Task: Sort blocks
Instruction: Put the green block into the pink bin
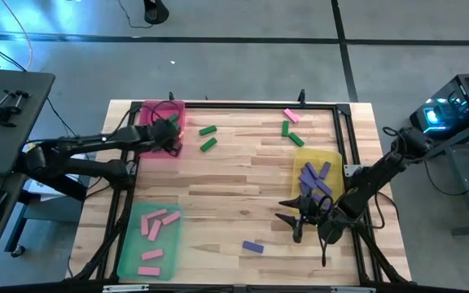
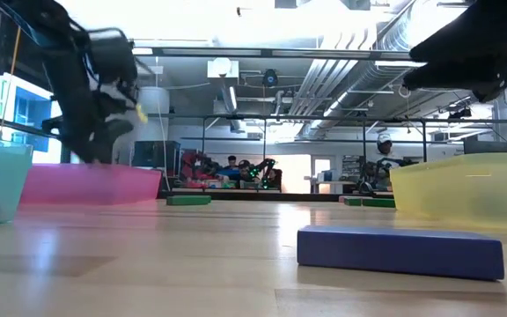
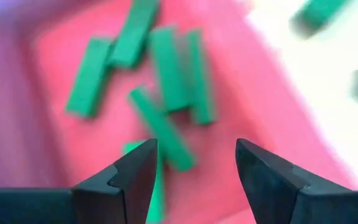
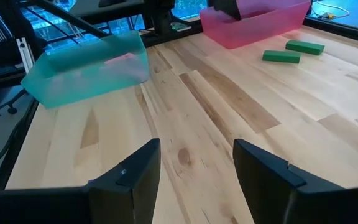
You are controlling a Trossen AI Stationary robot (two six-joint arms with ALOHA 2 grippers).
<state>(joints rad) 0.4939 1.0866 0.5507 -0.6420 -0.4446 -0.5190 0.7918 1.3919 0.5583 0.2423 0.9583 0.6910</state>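
Broadly, a pale wooden table [image 1: 234,179] in a dark frame fills the overhead view, set on grey floor with desks and lit equipment at either side; level across it, the room behind is a workshop with ceiling ducts and people too far off to make out. Three trays stand on the wood: a green tray [image 1: 150,241] holding pink blocks [image 1: 158,221], well away from both pincers; a yellow tray [image 1: 317,172] holding purple blocks [image 1: 314,177], just beyond the right pincer [image 1: 293,213]; and a pink tray [image 1: 163,129] right below the left pincer [image 1: 170,137]. That left pincer hangs over the pink tray with its fingers spread wide and nothing between them; green blocks [image 3: 166,81] lie crisscrossed under it, smeared by blur, one partly hidden behind a finger. The right pincer is also spread wide and empty above bare wood, a lone purple block [image 1: 253,247] lying near it. More green blocks [image 1: 208,137] sit loose just beyond the left pincer, others [image 1: 290,133] and a pink block [image 1: 291,115] farther off toward the table's far edge.
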